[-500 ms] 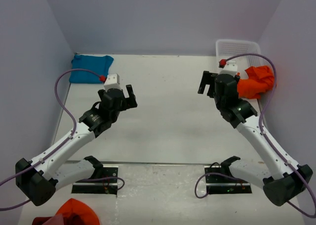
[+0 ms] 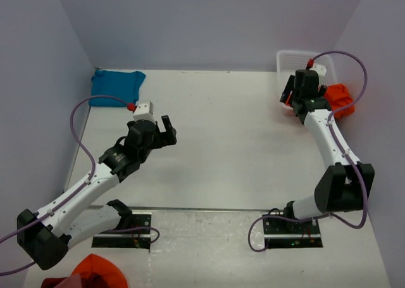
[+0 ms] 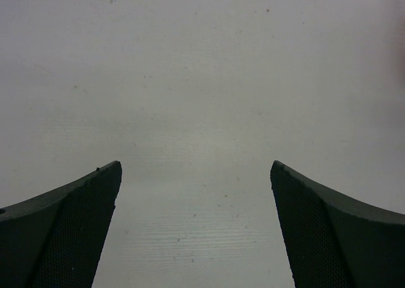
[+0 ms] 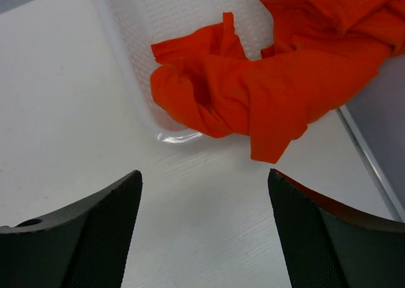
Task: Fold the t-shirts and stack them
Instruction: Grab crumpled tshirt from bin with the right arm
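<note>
A teal-blue t-shirt (image 2: 117, 85) lies folded flat in the far left corner of the table. A bright orange t-shirt (image 2: 338, 98) is crumpled at the far right and spills over the rim of a white basket (image 2: 300, 59) onto the table. In the right wrist view the orange t-shirt (image 4: 272, 92) hangs just beyond my fingertips. My right gripper (image 2: 290, 97) (image 4: 204, 174) is open and empty, close in front of that shirt and not touching it. My left gripper (image 2: 168, 128) (image 3: 195, 168) hovers open over bare table left of the middle, holding nothing.
The white mesh basket (image 4: 130, 79) stands against the right wall at the back. Purple walls close in the table on the left, back and right. An orange cloth (image 2: 98, 269) lies off the table at the near left, by the left arm's base.
My right arm has swung back and to the right, bringing its gripper up to the basket and the orange t-shirt. The left gripper has shifted only slightly.
</note>
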You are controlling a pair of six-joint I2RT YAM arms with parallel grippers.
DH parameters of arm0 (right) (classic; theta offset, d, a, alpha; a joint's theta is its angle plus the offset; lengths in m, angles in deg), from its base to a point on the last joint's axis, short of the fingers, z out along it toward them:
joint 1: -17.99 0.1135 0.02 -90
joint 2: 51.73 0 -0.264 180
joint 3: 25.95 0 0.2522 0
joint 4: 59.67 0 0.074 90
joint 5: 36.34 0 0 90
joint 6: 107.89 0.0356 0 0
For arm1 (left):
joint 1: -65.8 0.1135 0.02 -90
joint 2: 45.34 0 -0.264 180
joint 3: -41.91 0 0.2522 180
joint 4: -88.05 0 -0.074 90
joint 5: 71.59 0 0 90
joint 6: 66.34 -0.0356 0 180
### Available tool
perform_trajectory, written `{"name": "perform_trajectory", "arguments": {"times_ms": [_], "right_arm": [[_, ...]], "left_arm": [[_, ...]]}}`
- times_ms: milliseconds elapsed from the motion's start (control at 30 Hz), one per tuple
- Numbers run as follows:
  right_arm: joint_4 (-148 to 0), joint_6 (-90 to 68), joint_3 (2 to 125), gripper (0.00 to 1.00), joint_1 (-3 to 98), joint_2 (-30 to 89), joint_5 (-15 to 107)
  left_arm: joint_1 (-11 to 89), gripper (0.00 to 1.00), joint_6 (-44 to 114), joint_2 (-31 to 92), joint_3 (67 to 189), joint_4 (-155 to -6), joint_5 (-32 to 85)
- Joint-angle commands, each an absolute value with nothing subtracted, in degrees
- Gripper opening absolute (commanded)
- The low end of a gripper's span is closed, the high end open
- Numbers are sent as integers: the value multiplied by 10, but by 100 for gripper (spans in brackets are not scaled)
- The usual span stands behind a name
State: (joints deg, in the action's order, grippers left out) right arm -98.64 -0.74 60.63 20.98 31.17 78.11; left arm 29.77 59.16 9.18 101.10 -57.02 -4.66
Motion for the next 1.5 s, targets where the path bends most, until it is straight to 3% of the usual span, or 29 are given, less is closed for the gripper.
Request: {"name": "perform_trajectory", "arguments": {"times_ms": [0, 133, 500, 833, 967, 1000, 1067, 1100, 1133, 1467], "right_arm": [[-963, 10, 602, 77, 183, 339, 780], [-951, 23, 598, 70, 147, 372, 776], [-929, 28, 639, 68, 93, 467, 752], [-917, 38, 623, 59, 90, 462, 770], [-917, 43, 624, 45, 85, 466, 772], [-916, 44, 624, 34, 84, 466, 770], [-915, 44, 626, 22, 84, 464, 768], [-914, 43, 626, 9, 84, 463, 767], [-914, 43, 630, 2, 84, 461, 768], [-897, 11, 683, 0, 88, 422, 726]], "left_arm": [[299, 100, 598, 88, 1001, -600, -28], [299, 100, 586, 90, 995, -607, -27], [299, 100, 577, 107, 1004, -610, -6], [299, 100, 579, 135, 998, -618, 7], [299, 100, 583, 137, 997, -617, 12], [299, 100, 582, 135, 997, -614, 10], [299, 100, 578, 129, 995, -616, 7], [299, 100, 576, 128, 994, -615, 6], [299, 100, 575, 127, 995, -615, 3], [299, 100, 583, 135, 980, -623, 11]]}}
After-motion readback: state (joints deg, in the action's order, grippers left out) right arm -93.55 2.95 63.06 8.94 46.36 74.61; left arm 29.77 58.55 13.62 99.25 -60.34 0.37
